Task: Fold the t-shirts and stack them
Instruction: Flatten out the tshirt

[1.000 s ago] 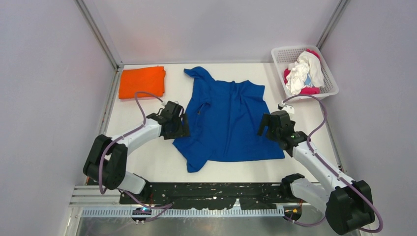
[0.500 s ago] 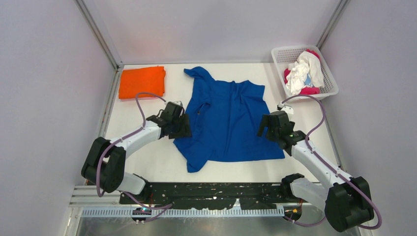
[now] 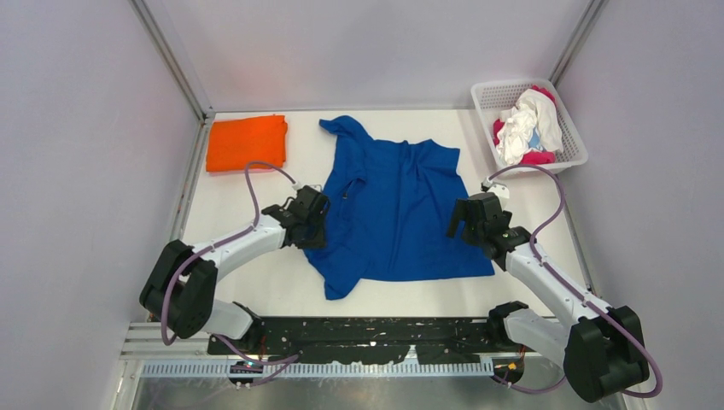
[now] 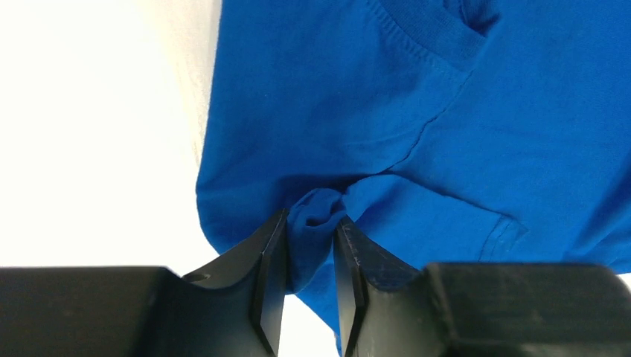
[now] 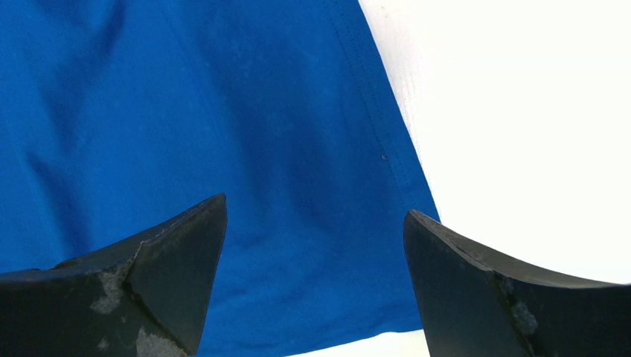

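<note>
The royal blue t-shirt (image 3: 393,205) lies spread on the white table, plain side up, its print hidden. My left gripper (image 3: 318,224) is at its left edge, shut on a pinched bunch of blue cloth (image 4: 316,223) between the fingers (image 4: 271,275). My right gripper (image 3: 465,224) hovers open over the shirt's right side, near the hem (image 5: 387,156), holding nothing. The folded orange t-shirt (image 3: 248,143) lies at the back left. White and magenta shirts (image 3: 529,124) sit piled in the basket.
The white lattice basket (image 3: 574,137) stands at the back right corner. Grey walls with metal frame posts (image 3: 175,64) close in the table (image 3: 248,286) on three sides. Both arms' purple cables loop above the table.
My left gripper has shifted a little toward the near right along the shirt's left edge, closing on that edge. The right arm has barely moved.
</note>
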You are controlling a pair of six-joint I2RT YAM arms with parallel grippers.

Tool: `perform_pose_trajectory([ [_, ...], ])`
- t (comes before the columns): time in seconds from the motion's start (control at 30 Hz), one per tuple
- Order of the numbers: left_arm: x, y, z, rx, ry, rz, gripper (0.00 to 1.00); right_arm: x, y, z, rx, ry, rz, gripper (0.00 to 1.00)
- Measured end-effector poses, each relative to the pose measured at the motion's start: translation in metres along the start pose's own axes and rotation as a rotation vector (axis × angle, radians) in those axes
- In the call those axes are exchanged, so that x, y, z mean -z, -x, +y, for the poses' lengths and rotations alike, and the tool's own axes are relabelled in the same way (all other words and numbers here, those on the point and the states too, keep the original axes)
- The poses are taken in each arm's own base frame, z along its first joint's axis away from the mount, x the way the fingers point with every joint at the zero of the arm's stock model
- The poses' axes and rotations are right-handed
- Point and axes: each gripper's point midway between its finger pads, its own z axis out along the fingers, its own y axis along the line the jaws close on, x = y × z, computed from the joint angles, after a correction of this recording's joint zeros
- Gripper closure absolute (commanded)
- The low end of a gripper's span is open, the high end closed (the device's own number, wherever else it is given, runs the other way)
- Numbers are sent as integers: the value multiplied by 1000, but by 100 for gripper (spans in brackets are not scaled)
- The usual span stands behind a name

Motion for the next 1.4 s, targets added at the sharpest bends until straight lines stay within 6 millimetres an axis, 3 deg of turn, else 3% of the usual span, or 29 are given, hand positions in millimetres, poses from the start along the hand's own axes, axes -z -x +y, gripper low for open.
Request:
perform_pose_trajectory([
  [0.07,3,1,2,-3,10,-8,80,0,0,0,0,-2,-1,5],
  [0.13,5,2,3,-4,16,-17,98,0,-1,-1,1,-4,0,5],
  [0.17,6,3,4,-2,19,-22,100,0,-1,-1,1,-5,1,5],
  [0.5,27,10,4,-27,7,-81,100,0,-2,-6,-1,-26,1,5],
  [0.77,91,43,-20,-3,-206,-308,100,17,-6,-35,-104,-112,-16,5],
  [0.93,117,41,-29,-13,-345,-409,100,23,-27,-62,-195,-167,15,5],
  [1.1,125,27,-32,-27,-435,-437,100,21,-61,-65,-237,-162,107,5],
  [1.3,122,13,-25,-26,-446,-435,100,15,-75,-61,-269,-162,165,0],
  [1.4,113,3,-12,-12,-397,-418,100,9,-77,-61,-268,-175,176,6],
])
